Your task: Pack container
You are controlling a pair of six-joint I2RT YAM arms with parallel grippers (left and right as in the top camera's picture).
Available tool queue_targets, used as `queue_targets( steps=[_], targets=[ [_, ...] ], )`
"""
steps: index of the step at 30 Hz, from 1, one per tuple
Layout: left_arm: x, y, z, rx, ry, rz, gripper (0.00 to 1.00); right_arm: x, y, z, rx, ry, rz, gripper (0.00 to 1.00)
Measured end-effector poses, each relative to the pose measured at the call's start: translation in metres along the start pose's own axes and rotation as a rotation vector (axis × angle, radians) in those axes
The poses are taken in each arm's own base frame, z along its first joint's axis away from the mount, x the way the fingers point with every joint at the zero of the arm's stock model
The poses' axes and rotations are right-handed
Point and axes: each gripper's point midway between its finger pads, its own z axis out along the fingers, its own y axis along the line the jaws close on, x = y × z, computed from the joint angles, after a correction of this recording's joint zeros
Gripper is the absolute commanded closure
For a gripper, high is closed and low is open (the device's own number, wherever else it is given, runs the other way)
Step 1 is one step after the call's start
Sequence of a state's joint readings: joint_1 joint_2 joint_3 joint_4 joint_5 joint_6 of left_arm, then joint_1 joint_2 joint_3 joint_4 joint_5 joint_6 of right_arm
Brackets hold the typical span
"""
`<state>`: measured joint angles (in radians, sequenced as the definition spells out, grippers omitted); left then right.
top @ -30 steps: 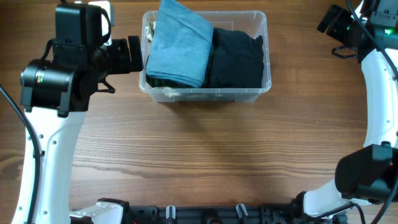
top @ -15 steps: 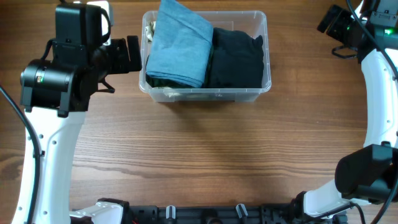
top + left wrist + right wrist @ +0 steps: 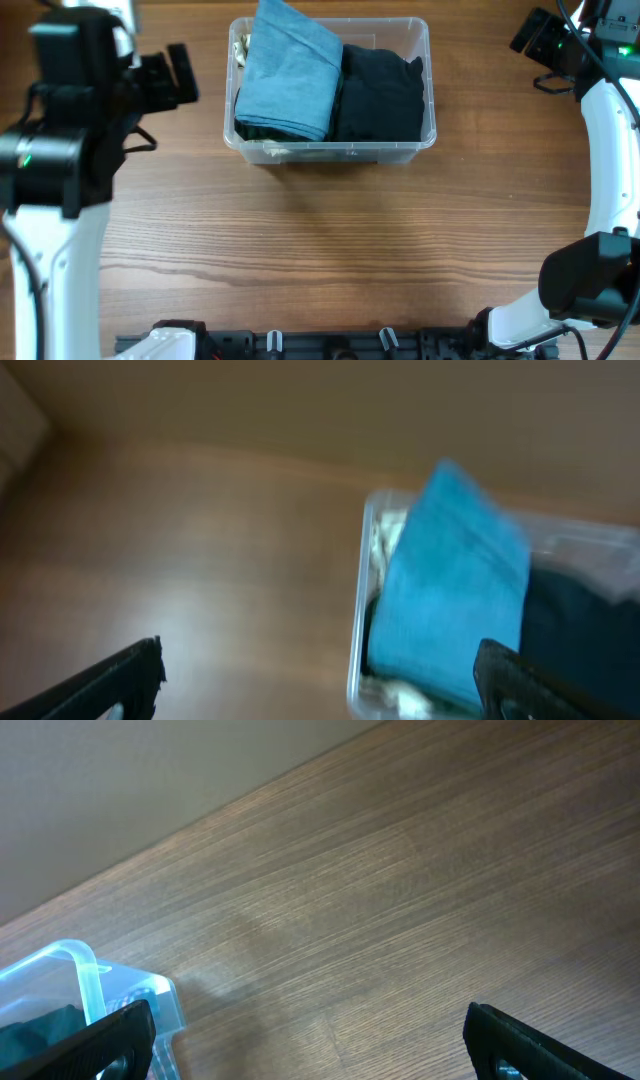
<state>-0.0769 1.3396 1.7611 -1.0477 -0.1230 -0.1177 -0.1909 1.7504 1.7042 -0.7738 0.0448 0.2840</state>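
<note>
The clear container (image 3: 330,153) stands at the back middle of the table. A folded blue garment (image 3: 290,78) fills its left half and sticks out over the back rim; a folded black garment (image 3: 380,95) fills the right half. My left gripper (image 3: 186,76) is open and empty, a short way left of the bin. Its wrist view, blurred, shows the container's left rim (image 3: 358,610), the blue garment (image 3: 450,590) and the left gripper (image 3: 320,690) with jaws wide apart. My right gripper (image 3: 522,38), at the far back right, is open and empty; the right gripper (image 3: 310,1050) looks over bare wood toward the container's corner (image 3: 88,978).
A pale crumpled item (image 3: 240,47) lies in the bin's back left corner beside the blue garment. The right arm's white link (image 3: 608,140) runs down the right edge. A black rail (image 3: 320,345) lines the front edge of the wooden table (image 3: 320,250).
The left arm has pulled leftward, away from the container's left wall, its gripper still open. The right arm and the garments have stayed put.
</note>
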Motion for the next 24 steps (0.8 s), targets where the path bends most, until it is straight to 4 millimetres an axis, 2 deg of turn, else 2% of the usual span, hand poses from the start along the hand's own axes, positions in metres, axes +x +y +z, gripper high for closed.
queue_targets(
  steps=[4, 8, 16, 20, 24],
  targets=[
    [-0.022, 0.011, -0.026, 0.029, -0.169, -0.046, 0.00, 0.000, 0.000, 0.000, 0.000, 0.000, 0.000, 0.00],
    [-0.016, 0.021, -0.039, 0.048, -0.268, -0.069, 0.00, 0.000, 0.000, 0.000, 0.000, 0.000, 0.000, 0.00],
    [0.032, 0.039, -0.041, 0.067, -0.400, -0.092, 0.00, 0.000, 0.000, 0.000, 0.000, 0.000, 0.000, 0.00],
    [0.063, 0.042, -0.043, 0.091, -0.490, -0.088, 0.00, 0.000, 0.000, 0.000, 0.000, 0.000, 0.000, 0.00],
    [0.099, 0.042, -0.035, 0.124, -0.565, -0.076, 0.00, 0.000, 0.000, 0.000, 0.000, 0.000, 0.000, 0.00]
  ],
)
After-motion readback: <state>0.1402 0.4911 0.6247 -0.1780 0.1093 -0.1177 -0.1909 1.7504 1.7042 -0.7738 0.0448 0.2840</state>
